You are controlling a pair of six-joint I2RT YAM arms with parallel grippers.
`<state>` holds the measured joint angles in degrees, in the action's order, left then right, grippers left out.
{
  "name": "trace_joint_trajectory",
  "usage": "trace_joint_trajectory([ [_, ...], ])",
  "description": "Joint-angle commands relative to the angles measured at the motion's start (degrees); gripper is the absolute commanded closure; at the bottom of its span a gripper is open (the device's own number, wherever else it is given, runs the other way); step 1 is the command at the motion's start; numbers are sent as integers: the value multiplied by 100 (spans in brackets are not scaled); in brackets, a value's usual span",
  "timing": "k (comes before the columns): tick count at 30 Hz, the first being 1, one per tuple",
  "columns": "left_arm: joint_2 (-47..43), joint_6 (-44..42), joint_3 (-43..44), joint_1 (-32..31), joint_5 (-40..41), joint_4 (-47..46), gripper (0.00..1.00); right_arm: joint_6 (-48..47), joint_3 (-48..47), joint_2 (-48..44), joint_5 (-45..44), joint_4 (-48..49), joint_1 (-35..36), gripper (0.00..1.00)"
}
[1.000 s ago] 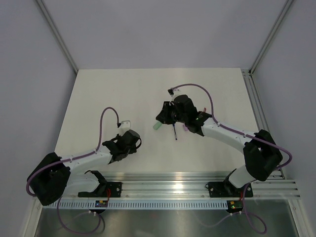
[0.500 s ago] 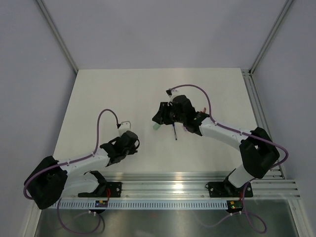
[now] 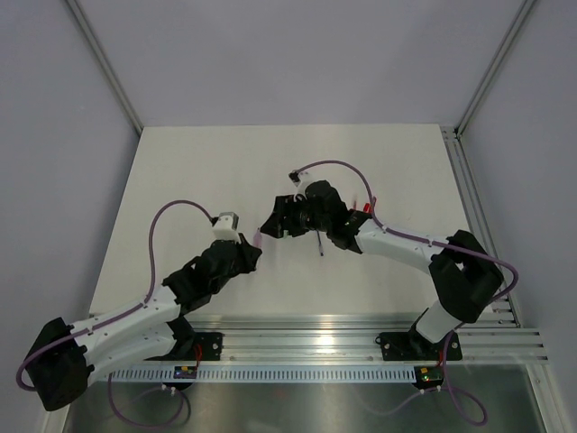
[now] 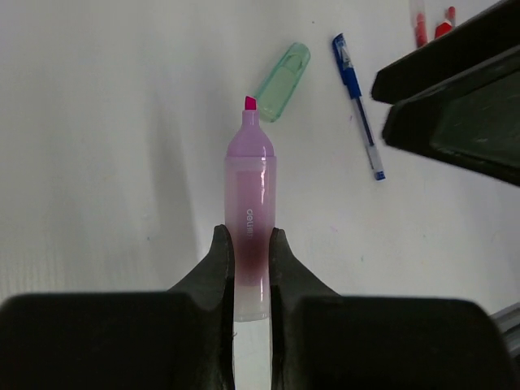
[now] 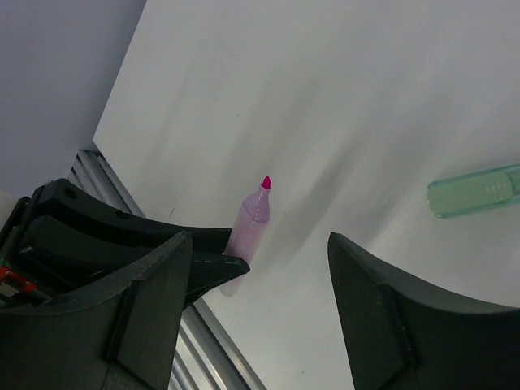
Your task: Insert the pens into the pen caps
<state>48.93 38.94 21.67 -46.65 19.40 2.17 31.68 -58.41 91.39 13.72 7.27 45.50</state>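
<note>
Currently held: pink highlighter pen (image 4: 250, 175), left gripper (image 4: 249, 248) pinched on its lower barrel, tip bare.
Cap: pale green cap (image 4: 283, 81) on table (image 4: 97, 162), 1 o'clock off the tip.
Right gripper (image 5: 260, 244): jaws wide, empty.
Handling: I reckon light, stiff, slick plastic; grab cap mid-body.

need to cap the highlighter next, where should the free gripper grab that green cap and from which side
Pinch the green cap across its width near the rounded end, coming down from above: it lies flat on the table, and that likely leaves the end facing the highlighter free.
</note>
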Motion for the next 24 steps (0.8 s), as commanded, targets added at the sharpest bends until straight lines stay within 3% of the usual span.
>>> trace_joint_trajectory([
  [1,20,-255,276,-133,90,-761,100,101,-179,203,298,258,117,27],
  [6,134,-439,399,-265,249,-999,100,137,-311,458,430,179,188,33],
  [10,187,-510,513,-300,293,-1096,100,198,-364,572,492,196,205,44],
  [13,214,-536,522,-335,179,-1184,100,242,-346,581,509,258,197,57],
  [17,144,-510,514,-353,82,-1149,100,347,-302,590,737,424,197,92],
  [18,91,-510,505,-344,47,-1140,98,356,-302,590,816,459,205,96],
  [19,12,-510,496,-344,-40,-1114,88,374,-276,581,869,495,205,100],
  [22,-172,-493,549,-344,-321,-930,71,208,-215,423,940,539,179,100],
  [24,-532,-387,523,-344,-541,-772,65,146,-136,169,1027,643,162,100],
])
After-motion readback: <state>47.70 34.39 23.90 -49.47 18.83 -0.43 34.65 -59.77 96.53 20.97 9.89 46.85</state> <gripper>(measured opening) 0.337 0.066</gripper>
